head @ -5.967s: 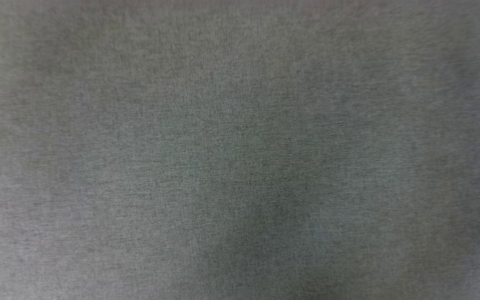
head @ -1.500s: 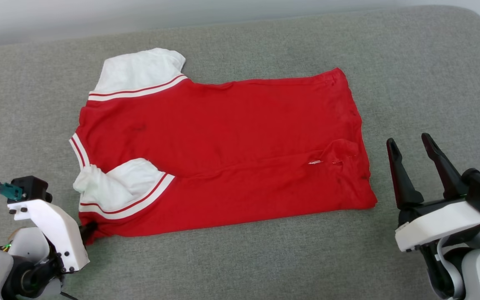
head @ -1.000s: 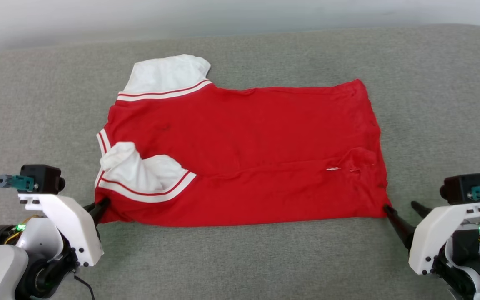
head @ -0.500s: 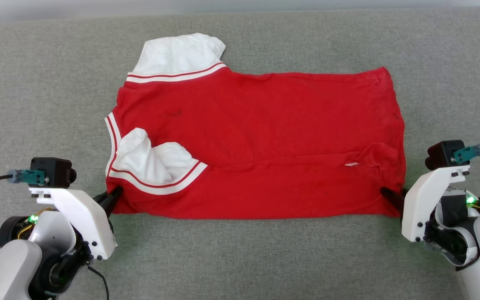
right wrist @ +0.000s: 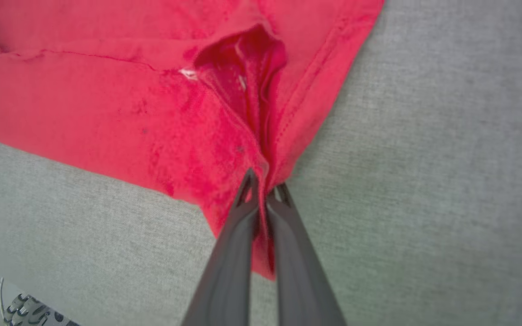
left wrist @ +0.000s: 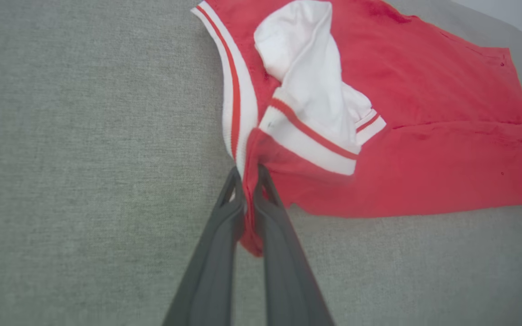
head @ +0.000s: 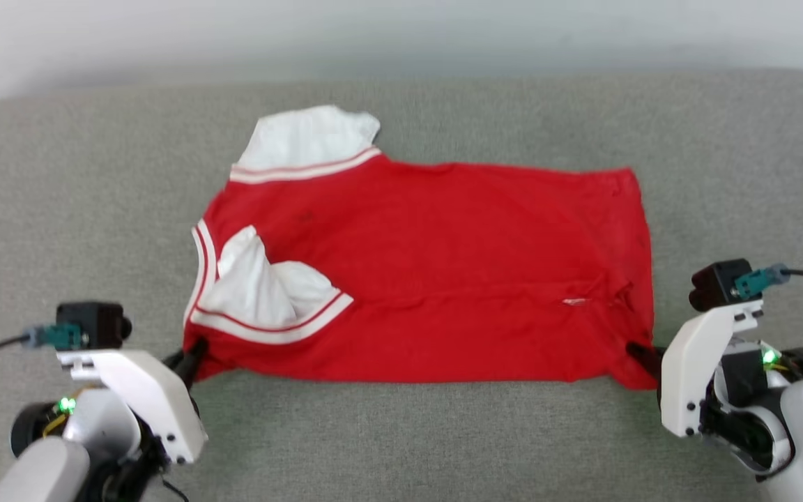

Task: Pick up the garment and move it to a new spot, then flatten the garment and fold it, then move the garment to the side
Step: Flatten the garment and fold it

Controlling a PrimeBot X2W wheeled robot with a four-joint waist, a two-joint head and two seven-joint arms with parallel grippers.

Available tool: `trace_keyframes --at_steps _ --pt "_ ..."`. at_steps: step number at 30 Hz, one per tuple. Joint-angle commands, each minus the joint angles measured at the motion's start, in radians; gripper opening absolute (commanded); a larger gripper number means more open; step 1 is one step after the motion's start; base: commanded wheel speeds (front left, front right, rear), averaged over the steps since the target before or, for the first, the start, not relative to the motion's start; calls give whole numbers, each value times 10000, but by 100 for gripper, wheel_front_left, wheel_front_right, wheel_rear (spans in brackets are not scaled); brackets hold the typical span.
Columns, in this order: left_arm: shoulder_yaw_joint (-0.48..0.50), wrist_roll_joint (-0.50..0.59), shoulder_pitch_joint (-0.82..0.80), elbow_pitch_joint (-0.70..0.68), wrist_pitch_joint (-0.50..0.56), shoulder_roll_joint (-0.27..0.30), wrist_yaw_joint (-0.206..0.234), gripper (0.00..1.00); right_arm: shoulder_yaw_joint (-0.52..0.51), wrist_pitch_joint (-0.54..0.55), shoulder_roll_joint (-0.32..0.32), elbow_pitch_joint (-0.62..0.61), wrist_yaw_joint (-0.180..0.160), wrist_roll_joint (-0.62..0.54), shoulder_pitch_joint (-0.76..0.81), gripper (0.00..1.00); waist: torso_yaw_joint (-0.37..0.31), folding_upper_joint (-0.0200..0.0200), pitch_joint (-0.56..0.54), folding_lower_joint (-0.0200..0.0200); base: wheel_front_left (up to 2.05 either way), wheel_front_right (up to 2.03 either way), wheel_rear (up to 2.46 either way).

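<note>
The red jersey T-shirt [head: 443,279] lies spread on the grey cushion [head: 408,439]. The left tool [head: 194,351] is clamped on its near shoulder corner, the right tool [head: 637,351] on its near hem corner.

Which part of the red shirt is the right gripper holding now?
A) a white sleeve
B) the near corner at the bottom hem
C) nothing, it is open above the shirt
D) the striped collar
B: the right gripper is shut on the near hem corner of the shirt, and the right wrist view shows red cloth pinched between its closed jaws.
</note>
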Motion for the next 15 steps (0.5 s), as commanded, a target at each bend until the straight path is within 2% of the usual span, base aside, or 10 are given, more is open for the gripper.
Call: trace_keyframes --at_steps 1,8,12,13,14,15 --pt "0 -4 333 -138 -100 -18 125 0 8 84 -117 -182 -3 34 378 0 -1 0 -494 0 0 0 0" --pt "9 -272 1685 -459 -53 12 579 0 -371 499 -249 -815 -3 69 1507 0 -25 0 -1211 0 0 0 0" --pt "-166 -528 2099 -310 192 -65 480 0 -596 618 -156 -821 -3 -28 2005 0 -27 0 -1292 0 0 0 0" --pt "-188 -579 2084 -223 191 -119 428 0 -601 554 -113 -770 -3 -47 2082 37 -30 0 -1288 0 0 0 0" --pt "-220 -680 2039 -123 157 -253 363 16 -575 443 -84 -734 -3 -66 2135 100 -25 0 -1278 0 0 0 0" --pt "-305 -592 1890 190 41 -339 233 100 -524 -17 -56 -726 -3 -155 2177 100 -31 0 -1261 0 0 0 0"
